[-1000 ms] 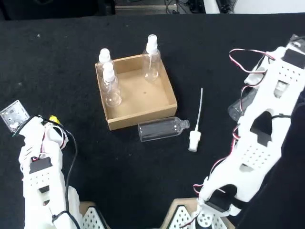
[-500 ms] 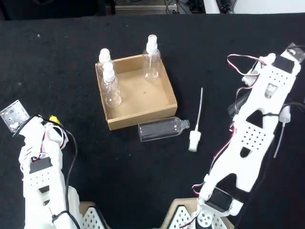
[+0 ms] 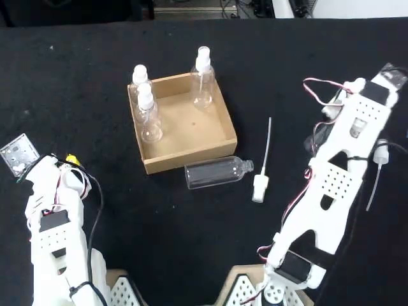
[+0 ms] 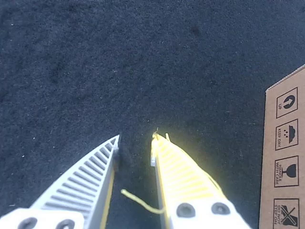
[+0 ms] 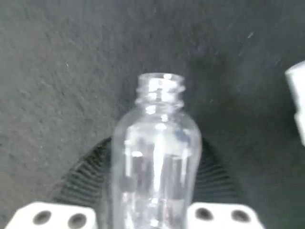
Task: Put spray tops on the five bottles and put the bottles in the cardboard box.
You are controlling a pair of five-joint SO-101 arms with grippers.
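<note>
Fingers of the right gripper (image 5: 159, 157) clamp a clear uncapped plastic bottle (image 5: 159, 119), well right of the open brown cardboard box (image 3: 188, 162). Fingers of the left gripper (image 4: 136, 143) stand slightly apart, empty, left of the box. Three capped clear bottles (image 3: 148, 111) stand inside it.

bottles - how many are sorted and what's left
Done: three capped bottles stand in the cardboard box. In hand: the right gripper holds an uncapped bottle. To do: cap it, cap the lying bottle beside the box, box both; two loose spray tops lie nearby.
</note>
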